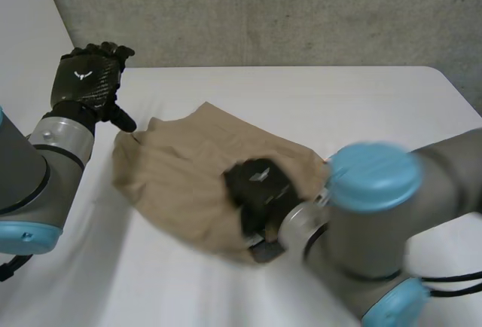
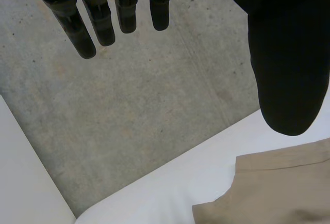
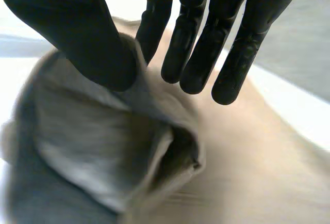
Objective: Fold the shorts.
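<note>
The tan shorts [image 1: 181,169] lie rumpled on the middle of the white table [image 1: 316,97]. My right hand [image 1: 256,187] is moving fast above their near right part. In the right wrist view, my right hand [image 3: 196,38] pinches a raised fold of the shorts [image 3: 154,146] between its thumb and straight fingers. My left hand [image 1: 86,78] hovers above the table's far left corner, just beyond the shorts' left edge, holding nothing. In the left wrist view its fingers [image 2: 103,17] are straight and spread from the thumb, with a corner of the shorts [image 2: 278,188] below the thumb.
A grey concrete wall [image 1: 263,10] stands right behind the table's far edge. Bare table surface lies to the right of the shorts and in front of them at the left [image 1: 151,282]. My right arm [image 1: 376,214] covers the near right of the table.
</note>
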Available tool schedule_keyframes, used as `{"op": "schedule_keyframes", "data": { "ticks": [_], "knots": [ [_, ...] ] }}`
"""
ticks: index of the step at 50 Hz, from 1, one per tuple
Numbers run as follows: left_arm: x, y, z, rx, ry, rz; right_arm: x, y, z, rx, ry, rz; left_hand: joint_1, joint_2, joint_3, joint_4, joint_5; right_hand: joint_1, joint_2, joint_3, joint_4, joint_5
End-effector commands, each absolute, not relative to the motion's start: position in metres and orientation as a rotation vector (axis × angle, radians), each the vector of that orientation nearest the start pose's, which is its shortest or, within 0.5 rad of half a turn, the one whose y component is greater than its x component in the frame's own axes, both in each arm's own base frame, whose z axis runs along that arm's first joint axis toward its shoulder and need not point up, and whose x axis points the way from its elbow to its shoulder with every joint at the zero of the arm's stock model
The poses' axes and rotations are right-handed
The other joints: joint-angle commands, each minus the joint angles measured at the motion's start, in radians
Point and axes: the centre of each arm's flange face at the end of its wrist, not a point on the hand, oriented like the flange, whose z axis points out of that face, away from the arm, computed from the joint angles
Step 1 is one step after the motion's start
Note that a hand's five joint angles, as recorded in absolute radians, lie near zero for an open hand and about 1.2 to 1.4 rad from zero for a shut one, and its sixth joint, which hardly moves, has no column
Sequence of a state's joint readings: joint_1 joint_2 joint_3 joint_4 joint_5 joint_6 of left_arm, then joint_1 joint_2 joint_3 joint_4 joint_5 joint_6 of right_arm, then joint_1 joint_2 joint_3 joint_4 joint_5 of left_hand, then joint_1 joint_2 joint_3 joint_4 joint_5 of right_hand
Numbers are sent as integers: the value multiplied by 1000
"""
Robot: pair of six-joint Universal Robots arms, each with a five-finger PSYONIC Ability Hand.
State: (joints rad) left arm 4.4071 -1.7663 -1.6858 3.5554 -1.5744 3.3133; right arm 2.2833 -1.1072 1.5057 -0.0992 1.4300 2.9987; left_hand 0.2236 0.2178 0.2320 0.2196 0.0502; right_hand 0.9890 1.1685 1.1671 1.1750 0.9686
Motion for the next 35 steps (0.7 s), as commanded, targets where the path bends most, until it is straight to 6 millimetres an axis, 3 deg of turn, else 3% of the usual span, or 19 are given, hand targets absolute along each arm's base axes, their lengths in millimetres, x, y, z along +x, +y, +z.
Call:
{"op": "schedule_keyframes", "data": {
  "ticks": [1, 8, 11, 18, 27, 35],
  "knots": [
    [-227, -286, 256, 513, 2102, -2411, 274, -247, 211, -963, 2164, -1664, -36, -31, -45, -33, -38, 407, 228, 229, 221, 253],
    [-232, -277, 243, 601, 2169, -2363, 237, -256, 204, -1177, 2285, -1503, -25, -19, -33, -21, -26, 407, 228, 229, 221, 253],
    [-235, -277, 237, 647, 2198, -2354, 232, -257, 202, -1219, 2279, -1480, -16, -10, -24, -12, -17, 407, 228, 229, 221, 253],
    [-247, -284, 194, 795, 2347, -2214, 232, -254, 198, -1228, 2267, -1454, 16, 22, 8, 20, 15, 407, 228, 229, 221, 253],
    [-283, -283, 180, 968, 2341, -2194, 237, -248, 195, -1177, 2263, -1428, 13, 19, 5, 17, 12, 407, 228, 229, 221, 253],
    [-312, -309, 178, 992, 2289, -2268, 245, -234, 189, -1167, 2246, -1379, 16, 22, 8, 20, 15, 407, 228, 229, 221, 253]
  ]
}}
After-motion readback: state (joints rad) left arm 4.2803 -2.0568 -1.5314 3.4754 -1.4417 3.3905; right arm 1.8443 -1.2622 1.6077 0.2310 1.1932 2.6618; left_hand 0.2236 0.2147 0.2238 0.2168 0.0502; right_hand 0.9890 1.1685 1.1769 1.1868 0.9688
